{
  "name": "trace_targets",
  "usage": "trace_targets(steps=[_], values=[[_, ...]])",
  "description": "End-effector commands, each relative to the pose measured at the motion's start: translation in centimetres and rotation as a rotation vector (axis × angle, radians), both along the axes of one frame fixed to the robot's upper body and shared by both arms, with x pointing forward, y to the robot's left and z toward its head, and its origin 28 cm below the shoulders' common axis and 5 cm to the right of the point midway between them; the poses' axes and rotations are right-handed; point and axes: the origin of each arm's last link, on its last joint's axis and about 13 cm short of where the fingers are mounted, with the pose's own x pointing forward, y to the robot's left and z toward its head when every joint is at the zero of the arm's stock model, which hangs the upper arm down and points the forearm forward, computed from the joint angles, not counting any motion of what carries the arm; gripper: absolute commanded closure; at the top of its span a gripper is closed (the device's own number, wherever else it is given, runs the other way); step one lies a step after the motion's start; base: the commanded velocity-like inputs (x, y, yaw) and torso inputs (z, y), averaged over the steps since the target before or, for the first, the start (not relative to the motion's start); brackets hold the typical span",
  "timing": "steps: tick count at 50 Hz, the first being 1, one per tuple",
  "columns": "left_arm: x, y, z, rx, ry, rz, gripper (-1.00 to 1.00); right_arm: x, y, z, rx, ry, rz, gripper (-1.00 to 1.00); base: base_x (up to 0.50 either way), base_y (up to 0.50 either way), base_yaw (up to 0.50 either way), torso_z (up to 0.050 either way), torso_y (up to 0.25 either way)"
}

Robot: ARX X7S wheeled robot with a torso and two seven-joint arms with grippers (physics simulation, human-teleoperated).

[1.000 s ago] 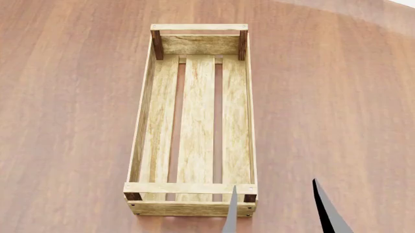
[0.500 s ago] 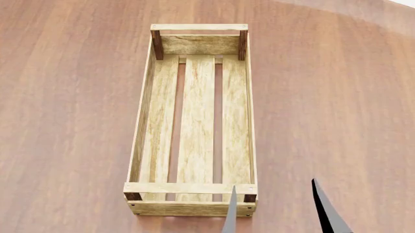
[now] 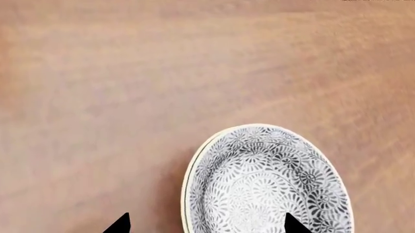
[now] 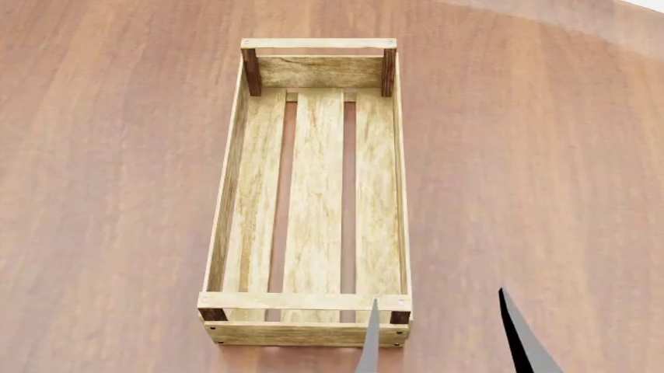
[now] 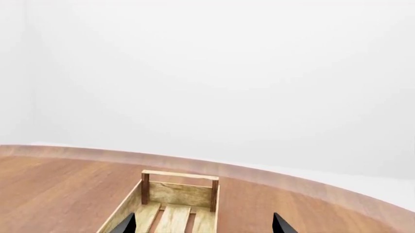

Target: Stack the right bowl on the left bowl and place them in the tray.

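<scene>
Nothing moved, one tray (image 4: 308, 194) (bare slats), one patterned bowl (image 3: 269, 182), both end effectors spread apart.

The right pincer (image 4: 441, 334) has thin, pointed black fingers (image 4: 524, 338).

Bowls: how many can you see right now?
1: a patterned bowl on the table, seen only by the left wrist camera. A double rim hints another may sit beneath.
</scene>
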Motion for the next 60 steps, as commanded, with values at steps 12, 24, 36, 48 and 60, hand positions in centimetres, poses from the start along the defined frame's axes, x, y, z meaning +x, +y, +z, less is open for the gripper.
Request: trace_targets(steps=[12,24,36,48,60], values=[[0.2,0.3,-1.2,-0.043,-0.022,0.057,-1.00,0.2,-0.1,0.1,-0.009,-0.018,-0.007,-1.00,0.00,0.00,0.00,0.000,0.000],[0.4,0.1,-1.8,-0.053,-0.009,0.056,1.00,0.2,-0.1,0.1,-0.009,-0.019,-0.007,-1.00,0.00,0.00,0.00,0.000,0.000],[0.6,0.0,-2.0,-0.055,-0.006,0.050,1.00,0.1,-0.1,0.0,-0.009,-0.018,-0.005,-1.00,0.00,0.00,0.00,0.000,0.000],[1.1,-0.5,-1.3,-0.019,-0.034,0.000,1.00,0.1,-0.1,0.0,-0.011,-0.017,-0.005,-1.00,0.00,0.00,0.00,0.000,0.000],[5.1,-5.0,6.7,0.240,-0.203,-0.297,1.00,0.2,-0.2,0.1,-0.005,-0.017,-0.006,-1.00,0.00,0.00,0.00,0.000,0.000]])
